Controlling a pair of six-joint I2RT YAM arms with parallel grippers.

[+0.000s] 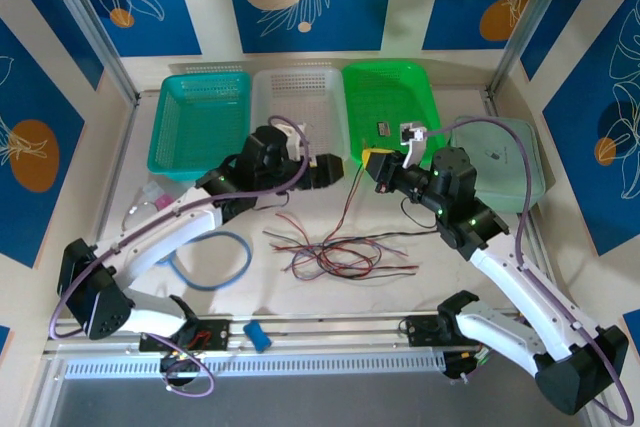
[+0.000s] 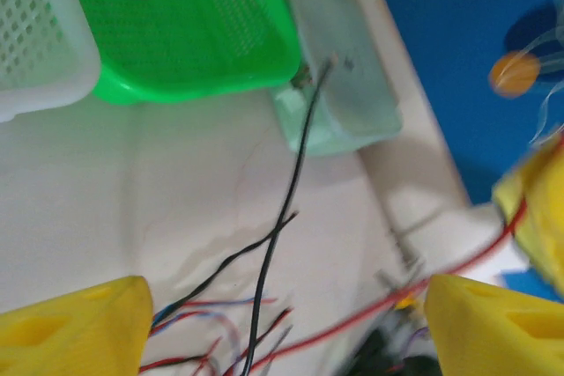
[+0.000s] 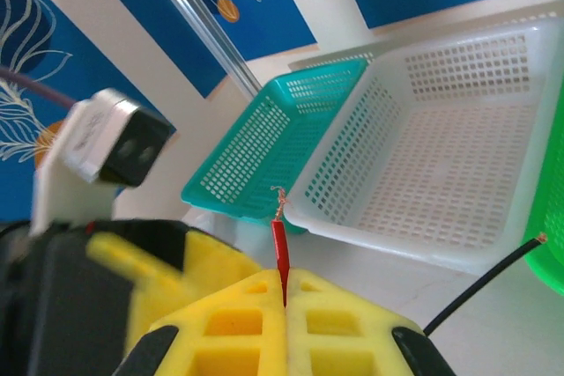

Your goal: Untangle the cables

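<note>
Since the right gripper [image 3: 284, 292] pinches the red wire [image 3: 279, 244] near its tip, tugging could slip it free; the left gripper [image 2: 282, 304] is spread.

Cables [image 1: 340, 252] lie tangled — right pincer [image 1: 372, 169] seemingly pinching one.

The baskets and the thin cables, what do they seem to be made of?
The baskets look like glossy moulded plastic: perforated mesh walls, uniform colour. The cables seem plastic-insulated metal wire: the red cable shows a bare strand at its tip.
</note>
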